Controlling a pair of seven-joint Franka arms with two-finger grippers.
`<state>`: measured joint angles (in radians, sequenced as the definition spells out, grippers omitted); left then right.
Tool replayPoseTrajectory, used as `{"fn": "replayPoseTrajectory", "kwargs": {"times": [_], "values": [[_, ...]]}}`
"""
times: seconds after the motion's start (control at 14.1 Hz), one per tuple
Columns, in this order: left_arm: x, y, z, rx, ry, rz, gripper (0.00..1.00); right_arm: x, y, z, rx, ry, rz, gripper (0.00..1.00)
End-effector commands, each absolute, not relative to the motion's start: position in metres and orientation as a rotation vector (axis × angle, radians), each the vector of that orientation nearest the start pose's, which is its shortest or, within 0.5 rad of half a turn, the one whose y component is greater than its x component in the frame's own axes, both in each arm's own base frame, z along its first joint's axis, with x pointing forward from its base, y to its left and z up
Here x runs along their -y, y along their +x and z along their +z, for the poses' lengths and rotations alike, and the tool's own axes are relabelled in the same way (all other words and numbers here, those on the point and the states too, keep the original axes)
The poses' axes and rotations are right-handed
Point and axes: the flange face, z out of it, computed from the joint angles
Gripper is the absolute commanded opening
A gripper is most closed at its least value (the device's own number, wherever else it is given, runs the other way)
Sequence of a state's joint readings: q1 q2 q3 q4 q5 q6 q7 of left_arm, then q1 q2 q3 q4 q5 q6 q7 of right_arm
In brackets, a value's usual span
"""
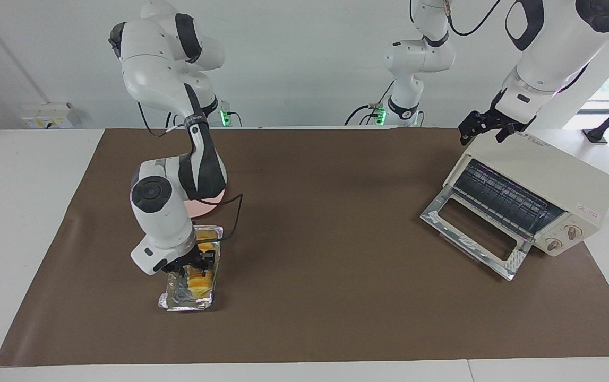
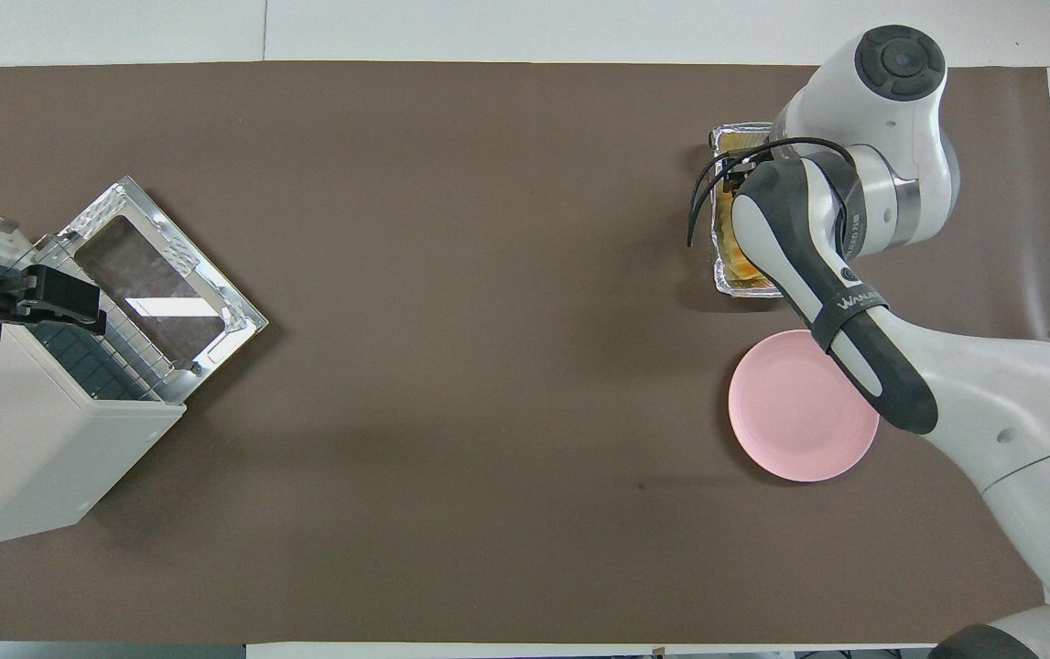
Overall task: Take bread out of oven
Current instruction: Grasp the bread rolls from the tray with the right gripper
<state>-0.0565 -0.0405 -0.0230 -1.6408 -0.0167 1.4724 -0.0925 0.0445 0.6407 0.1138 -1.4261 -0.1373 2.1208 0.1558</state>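
The bread lies in a crinkled foil tray on the brown mat, toward the right arm's end of the table. My right gripper is down in the tray at the middle of the loaf. In the overhead view the right arm hides that gripper, and only a strip of bread and the tray's rim show. The oven stands toward the left arm's end with its glass door folded down flat. Its wire rack looks bare. My left gripper is open at the oven's top corner.
A pink plate lies beside the foil tray, nearer to the robots, and is partly under the right arm in the facing view. The brown mat covers the table between tray and oven.
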Motion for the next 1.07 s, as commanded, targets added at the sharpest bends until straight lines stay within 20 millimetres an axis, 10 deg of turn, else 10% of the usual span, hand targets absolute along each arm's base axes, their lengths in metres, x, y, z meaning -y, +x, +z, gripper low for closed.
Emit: {"fn": "replayPoseTrajectory", "kwargs": {"times": [0.0,0.07,0.14,0.21,0.43,0.64,0.99], "values": [[0.044,0.523,0.614,0.019,-3.154,0.212,1.0,-0.088,0.706,0.316,0.046,-3.179,-0.143,0.66],[0.044,0.523,0.614,0.019,-3.155,0.209,1.0,-0.088,0.705,0.316,0.026,-3.177,-0.146,0.63],[0.041,0.523,0.614,0.026,-3.155,0.209,1.0,-0.088,0.705,0.316,0.022,-3.177,-0.143,0.16],[0.041,0.523,0.614,0.026,-3.155,0.212,1.0,-0.088,0.705,0.316,0.027,-3.18,-0.139,0.0],[0.041,0.523,0.614,0.026,-3.155,0.209,1.0,-0.08,0.708,0.33,0.067,-3.196,-0.094,0.0],[0.041,0.523,0.614,0.026,-3.155,0.209,1.0,-0.081,0.698,0.387,0.066,-3.216,0.024,0.0],[0.041,0.523,0.614,0.026,-3.155,0.209,1.0,-0.086,0.617,0.48,0.089,-3.183,0.181,0.0]]}}
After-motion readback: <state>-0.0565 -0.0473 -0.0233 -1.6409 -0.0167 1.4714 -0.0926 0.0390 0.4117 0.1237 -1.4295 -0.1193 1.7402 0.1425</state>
